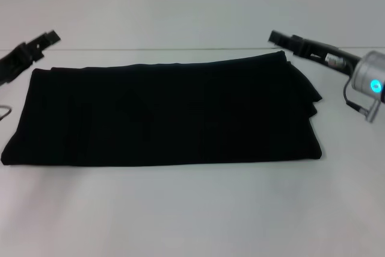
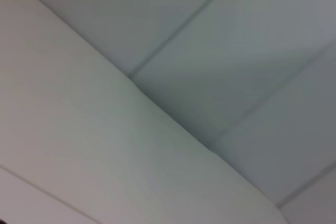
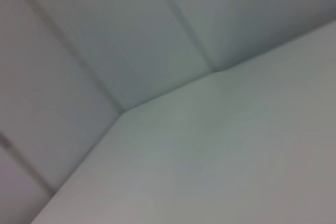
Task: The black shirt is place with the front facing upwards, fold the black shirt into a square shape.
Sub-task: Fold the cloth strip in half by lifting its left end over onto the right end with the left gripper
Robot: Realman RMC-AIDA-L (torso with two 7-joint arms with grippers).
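Observation:
The black shirt lies on the white table as a long, wide band folded lengthwise, with no lettering showing. Its right end has layered, uneven edges. My left gripper hovers just beyond the shirt's far left corner, apart from the cloth. My right gripper is just past the far right corner, close to the cloth's edge. Neither wrist view shows the shirt or a gripper.
A seam in the table runs just behind the shirt, with more white table beyond it. Bare table and wall panels fill the left wrist view, and the table's corner fills the right wrist view.

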